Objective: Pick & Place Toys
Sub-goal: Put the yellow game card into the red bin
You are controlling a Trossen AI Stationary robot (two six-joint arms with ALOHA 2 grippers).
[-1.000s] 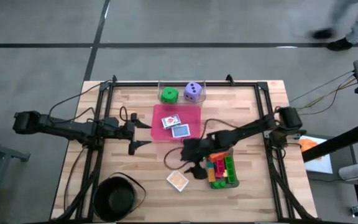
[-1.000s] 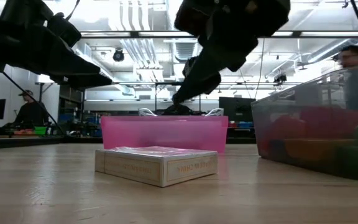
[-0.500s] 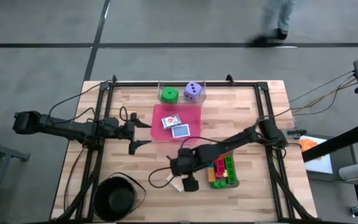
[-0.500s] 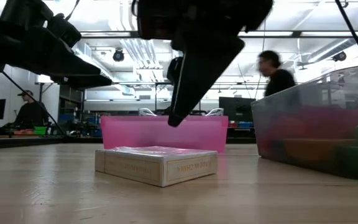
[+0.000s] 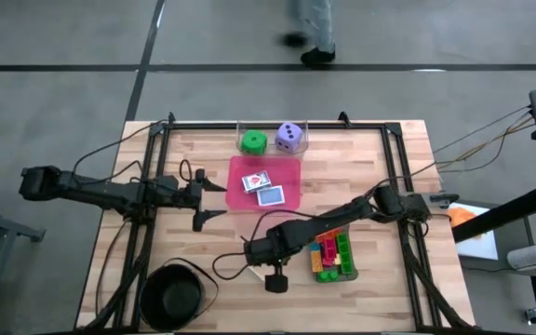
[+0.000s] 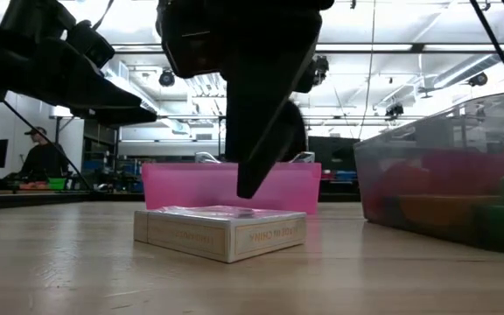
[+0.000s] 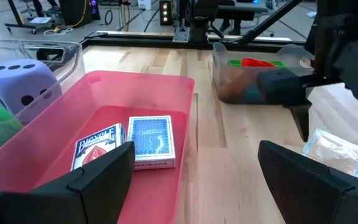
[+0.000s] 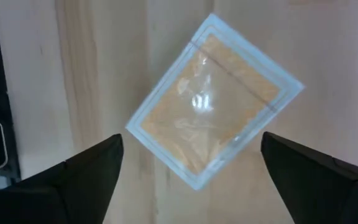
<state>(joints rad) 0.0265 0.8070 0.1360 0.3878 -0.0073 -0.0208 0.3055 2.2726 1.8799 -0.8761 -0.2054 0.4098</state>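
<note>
A wooden table [image 5: 361, 186] was seen from above, with two dark robot arms reaching in from either side. The right gripper [image 8: 188, 165] hung directly over an orange pack of cards [image 8: 213, 99] in clear wrap, which lay flat on the bare wood near the front of the table, between a black bowl [image 5: 171, 296] and a grey tray [image 5: 352, 275] of coloured bricks [image 5: 331, 253]. Its two fingers were spread wide, one on each side of the pack, holding nothing; the level view showed one fingertip [image 6: 250, 184] just above the pack's top. The pack lay turned at an angle to the fingers. The left gripper [image 5: 210, 202] waited beside a pink tray [image 5: 291, 162], its fingers also parted and empty. That tray already held two packs of cards, one red and white [image 7: 97, 147] and one blue [image 7: 152, 140]. At the back of the table a clear tray [image 5: 302, 136] held a green die [image 5: 253, 141] and a purple die [image 5: 289, 137]. The step in hand appeared to be picking up the orange pack. The next move would likely call for lowering the fingers around it, closing on its sides, and carrying it to the pink tray with the other packs.
</note>
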